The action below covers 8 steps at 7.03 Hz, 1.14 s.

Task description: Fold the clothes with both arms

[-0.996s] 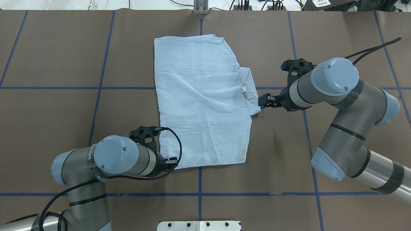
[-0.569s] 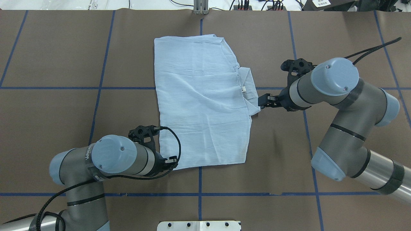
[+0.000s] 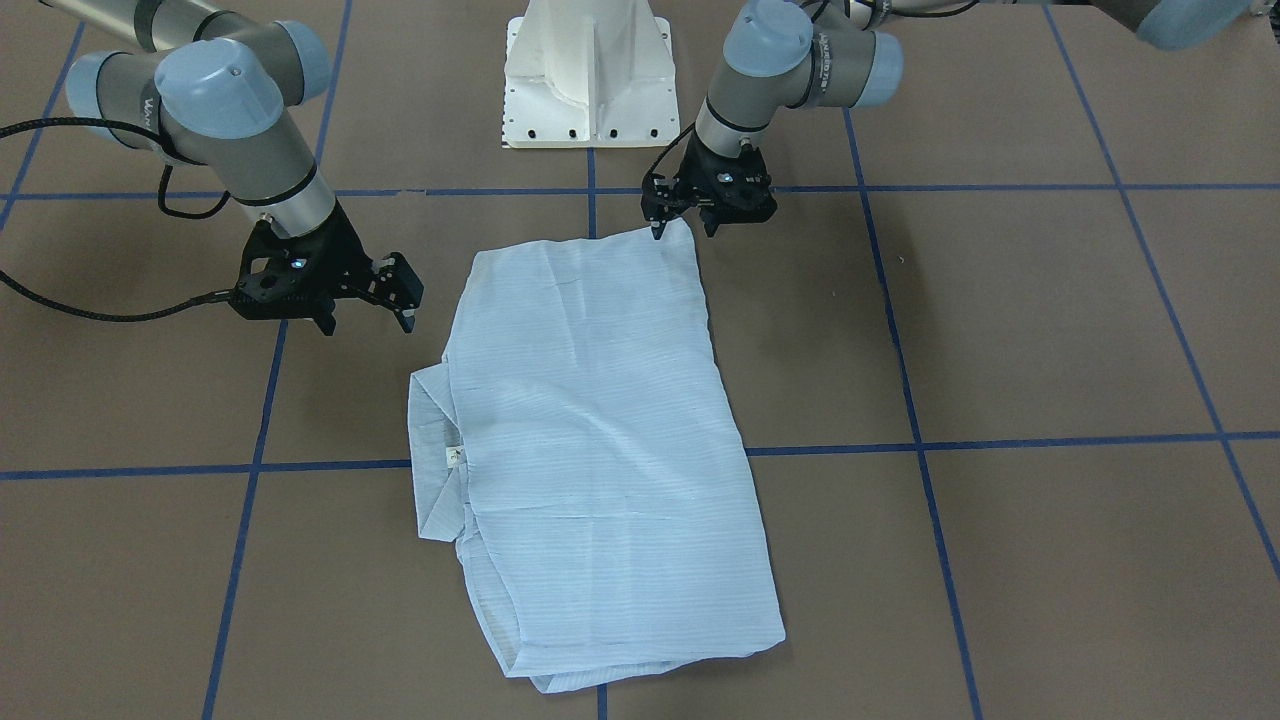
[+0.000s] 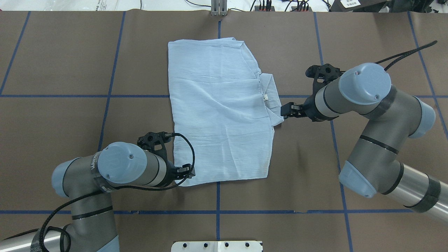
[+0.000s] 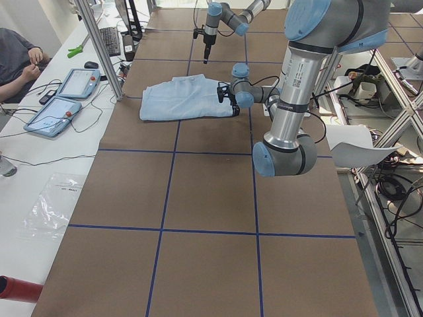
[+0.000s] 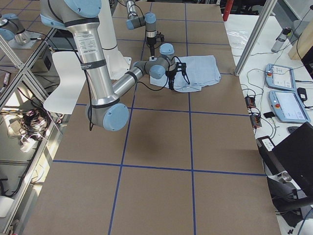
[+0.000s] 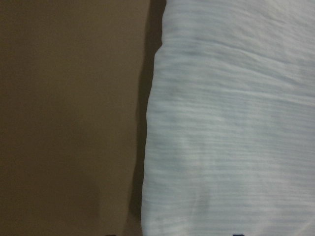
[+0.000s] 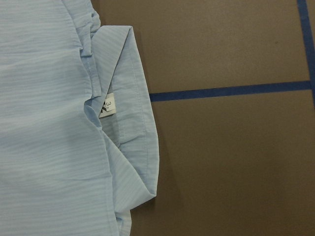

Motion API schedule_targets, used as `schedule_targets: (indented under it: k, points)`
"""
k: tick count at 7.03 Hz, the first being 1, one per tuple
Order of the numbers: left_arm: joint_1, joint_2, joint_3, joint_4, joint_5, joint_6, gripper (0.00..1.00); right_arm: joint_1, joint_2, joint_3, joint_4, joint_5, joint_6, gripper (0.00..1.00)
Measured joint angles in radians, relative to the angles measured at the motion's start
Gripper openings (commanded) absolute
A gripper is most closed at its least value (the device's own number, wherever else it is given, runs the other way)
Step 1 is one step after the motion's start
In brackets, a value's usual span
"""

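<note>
A thin pale-blue striped button-up shirt (image 4: 220, 112) lies flat, already folded into a rough rectangle, at the middle of the brown paper-covered table with blue tape grid lines (image 4: 52, 70). Seen from overhead, its collar (image 8: 125, 113), with a small white label (image 8: 107, 105), sticks out at the 3 o'clock side. The left arm's black pincer (image 3: 684, 232) sits low at the shirt's 7 o'clock corner, its 2 fingers apart and straddling the cloth edge, not clamped on anything. The right arm's black pincer (image 3: 366, 322) hovers just beside the collar at 3 o'clock, fingers also apart and holding nothing. The likely risks lie in the grasps to come. The cloth is thin and layered, so the left pincer may pinch only the top layer, and the stack would then peel open when lifted. It could also close on bare table and miss the edge. The right pincer may catch only the loose collar flap, which would pull the collar out of line instead of carrying the body of the shirt. If the 2 arms lift unevenly, the fold would probably skew or wrinkle. No basket, box or bin shows in any view; the shirt rests directly on the table.
</note>
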Motion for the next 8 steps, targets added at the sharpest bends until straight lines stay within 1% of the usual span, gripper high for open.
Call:
schedule_targets:
  k: [1,4,6,7,8]
  points:
    - [0.000,-0.002,0.004,0.000,0.000,0.001,0.75,0.000,0.000,0.000,0.000,0.000,0.000,1.00]
    - [0.002,-0.006,0.010,-0.001,0.001,0.001,0.51,0.000,-0.001,-0.001,0.000,0.000,0.000,1.00]
    - [0.003,-0.008,0.016,-0.002,0.000,0.001,0.46,-0.001,-0.001,-0.001,0.000,-0.001,0.000,1.00]
    - [0.004,-0.009,0.017,-0.002,-0.001,0.001,0.39,-0.001,-0.001,-0.001,0.000,-0.001,0.000,1.00]
    - [0.005,-0.009,0.017,-0.002,-0.001,0.000,0.22,-0.002,-0.001,-0.001,0.000,-0.001,0.000,1.00]
